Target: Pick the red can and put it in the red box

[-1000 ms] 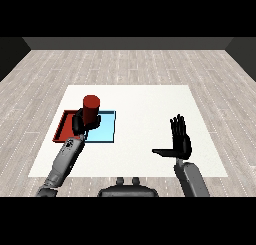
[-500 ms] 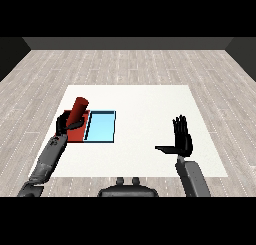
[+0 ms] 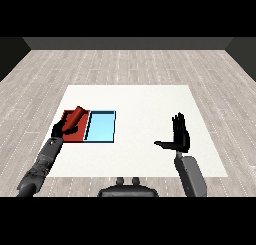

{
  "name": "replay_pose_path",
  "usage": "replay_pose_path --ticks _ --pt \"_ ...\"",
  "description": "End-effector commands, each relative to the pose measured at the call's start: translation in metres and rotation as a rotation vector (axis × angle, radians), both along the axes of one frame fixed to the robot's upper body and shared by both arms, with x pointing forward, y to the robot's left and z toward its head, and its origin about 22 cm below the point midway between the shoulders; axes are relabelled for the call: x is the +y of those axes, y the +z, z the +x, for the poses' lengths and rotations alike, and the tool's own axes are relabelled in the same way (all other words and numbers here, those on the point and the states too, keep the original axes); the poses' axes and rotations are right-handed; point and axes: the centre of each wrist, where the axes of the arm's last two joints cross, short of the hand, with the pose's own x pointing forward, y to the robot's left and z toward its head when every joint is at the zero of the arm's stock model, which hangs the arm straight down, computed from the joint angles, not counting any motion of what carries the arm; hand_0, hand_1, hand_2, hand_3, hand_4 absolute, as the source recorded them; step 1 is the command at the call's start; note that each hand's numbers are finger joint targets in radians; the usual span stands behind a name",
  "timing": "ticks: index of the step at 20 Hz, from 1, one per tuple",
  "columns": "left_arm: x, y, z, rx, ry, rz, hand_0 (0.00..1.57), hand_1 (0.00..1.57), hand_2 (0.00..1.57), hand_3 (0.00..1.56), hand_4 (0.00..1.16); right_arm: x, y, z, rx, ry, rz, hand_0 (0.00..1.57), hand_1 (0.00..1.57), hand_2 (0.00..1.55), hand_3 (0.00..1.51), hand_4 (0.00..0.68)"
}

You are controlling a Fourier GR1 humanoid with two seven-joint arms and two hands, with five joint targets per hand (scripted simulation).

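Where the frame's lower corners begin, two grey forearms rise onto the white counter (image 3: 140, 96), one from each side.

Item, right forearm: enters lower right of centre, standing steeply.

Item, right hand (image 3: 181, 137): black, held upright at right of centre, fingers straight and raised together, thumb stretched sideways toward the left of the frame; it carries nothing and stands well apart from both trays.

Item, left forearm: runs from the lower left corner diagonally up toward the middle left.

Item, left hand (image 3: 62, 128): black, at the middle left of the frame, fingers curled round the lower end of the red can, over the left part of the red tray.

Item, red can (image 3: 76, 116): tilted, its top leaning toward the upper right, its upper end near the tray's far edge. Whether its base touches the tray floor cannot be told, since the hand covers it.

Item, red tray (image 3: 80, 134): flat on the counter at middle left, partly covered by hand and can.

Item, light blue tray (image 3: 101, 126): just right of the red tray, the two sharing a side, dark-rimmed, nothing in it.

Item, floor (image 3: 130, 64): pale grey planks beyond the counter's far edge, upper part of the frame, ending at a dark wall
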Motion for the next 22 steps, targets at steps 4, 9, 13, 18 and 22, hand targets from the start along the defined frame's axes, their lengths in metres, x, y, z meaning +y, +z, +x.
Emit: replay_pose_path --ticks 4,9,13,18,22 --pt "0.000 -0.028 -0.012 0.154 -0.057 -0.043 0.88 0.88 0.93 0.78 0.52 0.013 -0.010 0.013 -0.007 -0.013 -0.006 0.00 0.00 0.00 0.00 0.000" --pt "0.025 -0.008 -0.008 0.292 -0.069 -0.009 0.00 0.00 0.00 0.00 0.00 0.007 -0.014 0.006 -0.030 0.005 -0.006 0.00 0.00 0.00 0.00 0.000" --pt "0.017 -0.007 -0.003 -0.031 -0.021 -0.162 0.00 0.00 0.00 0.00 0.00 -0.003 -0.005 0.007 -0.017 0.010 0.024 0.00 0.00 0.00 0.00 0.000" --pt "-0.006 0.018 0.024 -0.542 -0.202 -0.412 0.47 0.47 0.47 0.00 0.00 0.000 -0.010 0.007 -0.029 0.028 0.043 0.00 0.00 0.00 0.00 0.000" --pt "-0.067 0.031 0.052 -0.861 -0.361 -0.733 0.00 0.00 0.00 0.00 0.00 0.010 -0.010 0.017 -0.028 0.057 0.004 0.00 0.00 0.00 0.00 0.000"
